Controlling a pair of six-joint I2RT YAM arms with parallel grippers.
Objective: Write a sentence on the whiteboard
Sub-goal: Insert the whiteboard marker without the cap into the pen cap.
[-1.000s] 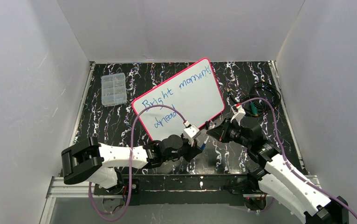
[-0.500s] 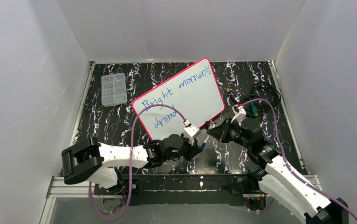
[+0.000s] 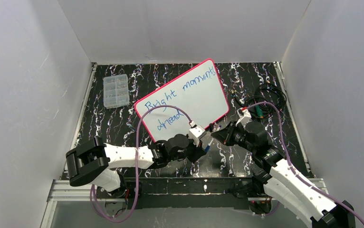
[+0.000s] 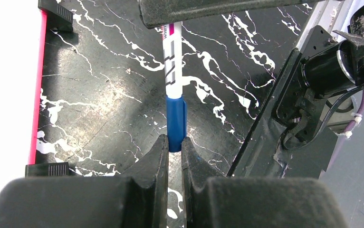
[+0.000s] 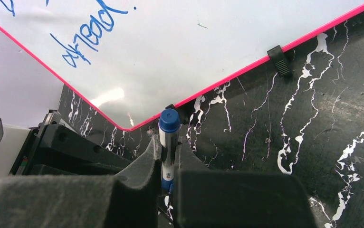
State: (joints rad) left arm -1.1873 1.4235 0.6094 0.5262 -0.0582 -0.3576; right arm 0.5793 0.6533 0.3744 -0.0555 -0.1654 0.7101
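Currently the whiteboard (image 3: 204, 97) lies flat on the black marbled worktop (image 3: 123, 128), turned at an angle, its near corner just in front of the two pincers. The sentence (image 3: 194, 81) is on it in blue, "Bright moments" above and "ahead" below, so the writing looks done, judging by the board.

Left pincer (image 4: 174, 147): narrow, clamped on the blue cap (image 4: 176, 118) of the marker (image 4: 172, 61). Right pincer (image 5: 168, 156): narrow too, clamped on the marker's white barrel. The marker bridges the two, off the board and above the worktop. Cap looks seated on the barrel, but I cannot tell if it is fully pressed home. Likely step: capping, or a handover.

Handling, as a guess:
- Marker is light, stiff, smooth plastic, so it can slip or twist in the foam pads. Best hold is mid-barrel, square across.
- Cap is short and round, with a small grip area. Push it along the axis, not sideways.
- Whiteboard is thin, rigid and light, and probably slides on the worktop if pushed. Take it by the pink rim.
- Ink is dry-erase and smears on any brush from a pad or cable.

Clear compartment box (image 3: 115, 90) at back left, dark cables (image 3: 265, 97) at back right, both well apart from the pincers.
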